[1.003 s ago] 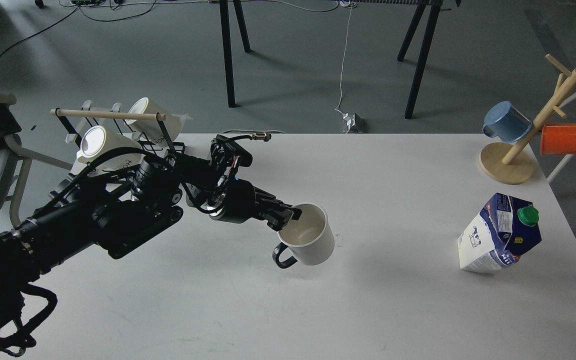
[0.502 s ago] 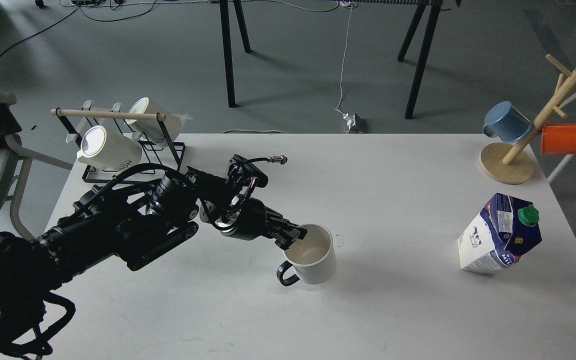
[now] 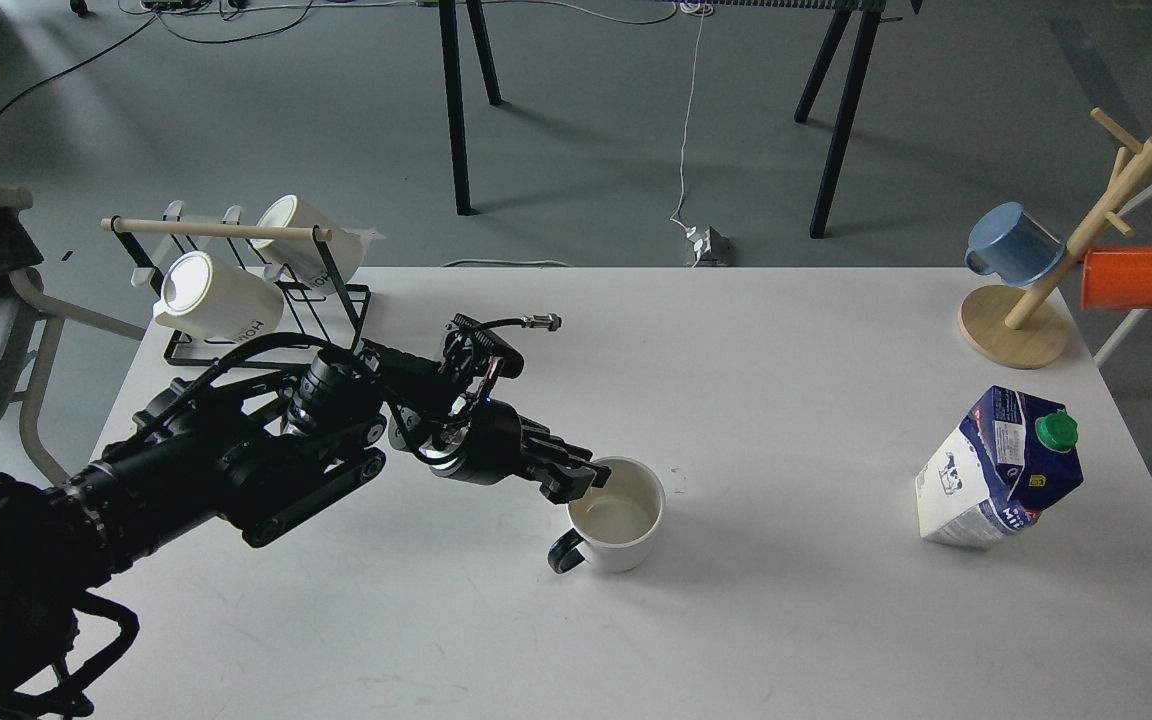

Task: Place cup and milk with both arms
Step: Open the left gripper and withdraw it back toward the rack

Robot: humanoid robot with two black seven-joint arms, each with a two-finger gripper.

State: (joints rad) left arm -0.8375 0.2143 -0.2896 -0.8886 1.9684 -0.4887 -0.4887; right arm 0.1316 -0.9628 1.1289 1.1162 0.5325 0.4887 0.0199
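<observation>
The cup (image 3: 618, 518), a white mug with a cream inside and a black handle pointing front-left, stands upright on the white table (image 3: 796, 380) near the middle. My left gripper (image 3: 586, 478) reaches in from the left and is shut on the cup's near-left rim, one finger over the inside. The milk (image 3: 1001, 470), a blue and white carton with a green cap, stands alone at the right side of the table and looks tilted in this view. A bit of my right arm is in view at the right edge.
A black wire rack (image 3: 236, 300) with two cream lettered mugs stands at the table's back left. A wooden mug tree (image 3: 1026, 320) holding a blue cup (image 3: 1016, 245) and an orange cup (image 3: 1123, 278) stands at the back right. The table's right edge is close to the milk.
My left gripper has carried the cup forward and down. The cup went from tilted in the air to upright on the table. The milk has not moved.
</observation>
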